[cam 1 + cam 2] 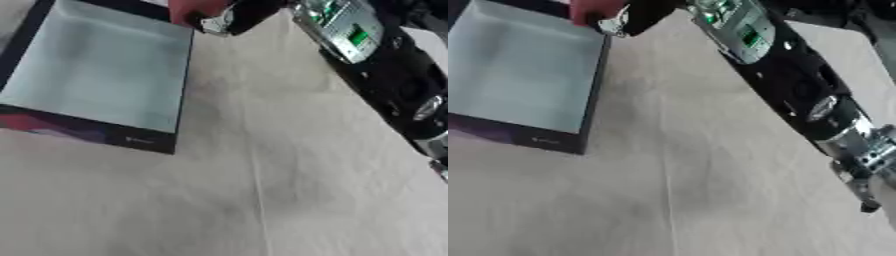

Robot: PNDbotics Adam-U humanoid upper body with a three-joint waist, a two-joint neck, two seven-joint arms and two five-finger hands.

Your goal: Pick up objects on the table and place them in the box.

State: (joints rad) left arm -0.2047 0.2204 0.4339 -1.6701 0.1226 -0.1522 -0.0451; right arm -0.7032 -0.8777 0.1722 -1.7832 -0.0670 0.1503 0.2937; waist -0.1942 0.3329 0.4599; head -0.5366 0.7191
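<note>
Right arm by the box's far right corner, fingers out of view.
A reddish shape shows above the rim of the open box (96, 75); box sits upper left on the tan tablecloth (289, 190).

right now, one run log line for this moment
right hand: fingers not in view | left hand: not in view | box: nothing seen inside

My feed is evenly lit and fairly bright, but soft all over from motion blur. The box (96, 75) floor gives a pale, washed-out sheen. The arm (798, 85) smears at its edges, with small glints on its metal. Faint shadows lie on the table (262, 200).
</note>
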